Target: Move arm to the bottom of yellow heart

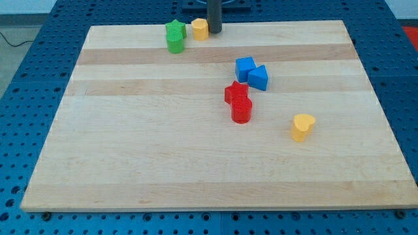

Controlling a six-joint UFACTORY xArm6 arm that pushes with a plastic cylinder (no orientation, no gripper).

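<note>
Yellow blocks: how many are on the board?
2: a yellow heart at the view's lower right, and a yellow block at the top edge, just left of my tip. None seems hidden.

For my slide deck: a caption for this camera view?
My tip sits at the view's top beside a yellow block, far from the yellow heart.

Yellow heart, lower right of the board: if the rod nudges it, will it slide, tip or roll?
The yellow heart probably slides: it stands squat on a flat base on the smooth wooden board. Rolling seems unlikely, since no curved side touches the wood. It looks rigid and light. My tip is far off, beside the yellow block.
</note>
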